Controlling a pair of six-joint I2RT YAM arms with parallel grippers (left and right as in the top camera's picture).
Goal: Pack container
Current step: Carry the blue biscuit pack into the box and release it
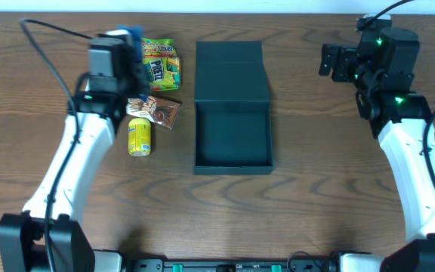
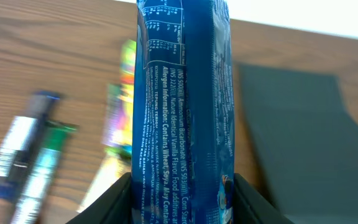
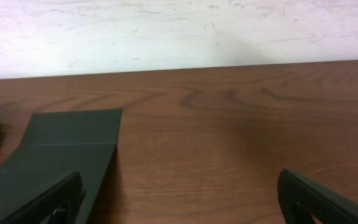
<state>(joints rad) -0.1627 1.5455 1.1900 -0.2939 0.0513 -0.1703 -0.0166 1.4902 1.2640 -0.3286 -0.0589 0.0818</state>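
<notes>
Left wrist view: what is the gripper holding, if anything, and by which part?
The left gripper is shut on a blue snack packet, pinching its two sides near one end; the rest juts out ahead.

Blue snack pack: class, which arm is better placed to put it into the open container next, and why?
Left. The left gripper is shut on the blue snack pack, held just left of the container. The right gripper is open and empty, off on the other side.

"Allergen Information: Contains Wheat, Soya" on blue packet
</notes>
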